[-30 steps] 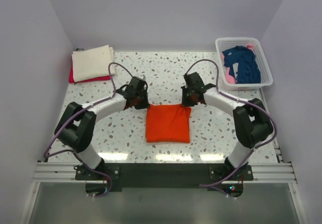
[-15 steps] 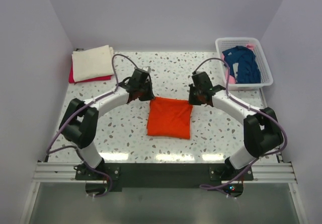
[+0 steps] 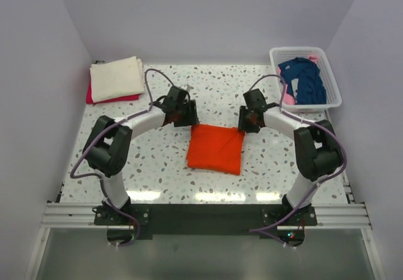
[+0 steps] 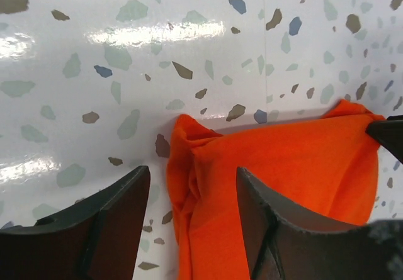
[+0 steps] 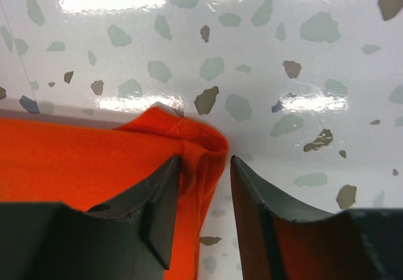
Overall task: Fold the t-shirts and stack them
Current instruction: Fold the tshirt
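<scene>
A folded bright orange t-shirt lies flat in the middle of the speckled table. My left gripper hovers over its far left corner with jaws apart; in the left wrist view the bunched orange corner lies between the two dark fingers, loose. My right gripper stands over the far right corner, jaws apart, and the orange fold sits in the gap without being pinched. A folded cream t-shirt rests on a red one at the far left. A navy t-shirt lies in the basket.
A white lattice basket stands at the far right corner of the table, with some pink cloth beside the navy shirt. Grey walls close in the table on three sides. The arm bases sit on the near rail.
Both grippers carried the orange shirt's far corners away from the bases, then opened and let them go. The shirt now lies slightly farther out.
</scene>
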